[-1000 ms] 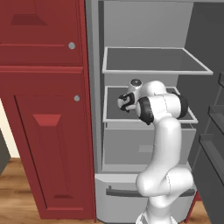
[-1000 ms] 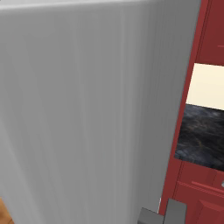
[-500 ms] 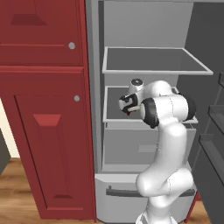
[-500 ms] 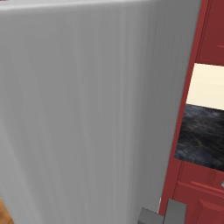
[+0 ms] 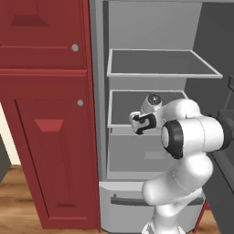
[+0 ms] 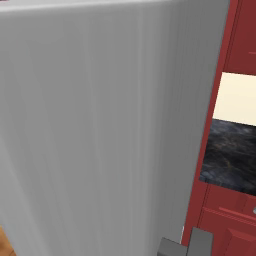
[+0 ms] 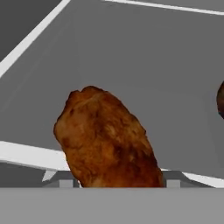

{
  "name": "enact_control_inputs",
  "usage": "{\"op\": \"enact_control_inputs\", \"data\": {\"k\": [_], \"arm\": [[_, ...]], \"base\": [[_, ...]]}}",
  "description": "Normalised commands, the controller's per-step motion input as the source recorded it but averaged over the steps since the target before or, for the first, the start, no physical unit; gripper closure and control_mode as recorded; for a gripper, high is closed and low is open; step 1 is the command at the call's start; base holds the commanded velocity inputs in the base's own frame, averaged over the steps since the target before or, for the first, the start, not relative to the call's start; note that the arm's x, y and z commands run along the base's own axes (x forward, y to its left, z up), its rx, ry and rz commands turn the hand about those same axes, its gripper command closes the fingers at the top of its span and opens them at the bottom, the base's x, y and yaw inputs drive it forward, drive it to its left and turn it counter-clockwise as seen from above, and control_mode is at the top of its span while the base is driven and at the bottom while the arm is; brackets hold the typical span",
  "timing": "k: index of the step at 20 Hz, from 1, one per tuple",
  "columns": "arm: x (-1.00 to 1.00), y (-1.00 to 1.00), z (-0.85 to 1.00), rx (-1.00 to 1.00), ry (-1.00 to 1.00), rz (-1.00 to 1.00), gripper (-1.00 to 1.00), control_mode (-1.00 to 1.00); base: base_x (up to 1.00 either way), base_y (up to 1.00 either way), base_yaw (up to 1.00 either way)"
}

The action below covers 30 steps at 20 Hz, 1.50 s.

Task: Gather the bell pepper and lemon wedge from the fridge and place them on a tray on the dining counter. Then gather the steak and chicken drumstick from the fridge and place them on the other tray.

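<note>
No readable text, labels or numbers, as far as these renders show.

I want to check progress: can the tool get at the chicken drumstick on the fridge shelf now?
Probably yes: the chicken drumstick sits directly before the tool, seemingly between its fingertips, with nothing blocking on the fridge shelf.

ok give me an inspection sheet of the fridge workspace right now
surface: grey fridge shelf, white front edge
job's things: brown chicken drumstick between the claw's fingertips, over the shelf edge
clutter: dark brown item at the hand view's right border, cut off
grippers: claw at the middle shelf; grip cannot be told
cables: nothing seen
surroundings: red cabinet left of fridge, grey fridge door, wooden floor
</note>
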Motion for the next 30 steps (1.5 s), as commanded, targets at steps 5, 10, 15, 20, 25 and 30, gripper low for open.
{"op": "enact_control_inputs", "data": {"k": [5,10,15,20,25,30], "arm": [[-1.0,-0.07,0.99,0.05,-0.09,0.02,1.0,-1.0],[-1.0,0.0,0.96,0.1,0.09,0.02,1.0,-1.0],[-0.97,-0.05,0.65,0.05,0.22,-0.01,1.0,-1.0],[-0.84,-0.01,0.54,0.0,0.22,-0.07,1.0,-1.0],[-0.6,0.0,0.55,0.0,0.11,-0.06,1.0,-1.0],[-0.6,0.0,0.52,0.0,0.0,0.0,1.0,-1.0]], "base": [[0.0,0.0,0.0],[0.0,0.0,0.0],[0.0,0.0,0.0],[0.0,0.0,0.0],[0.0,0.0,0.0],[0.0,0.0,0.0]]}}
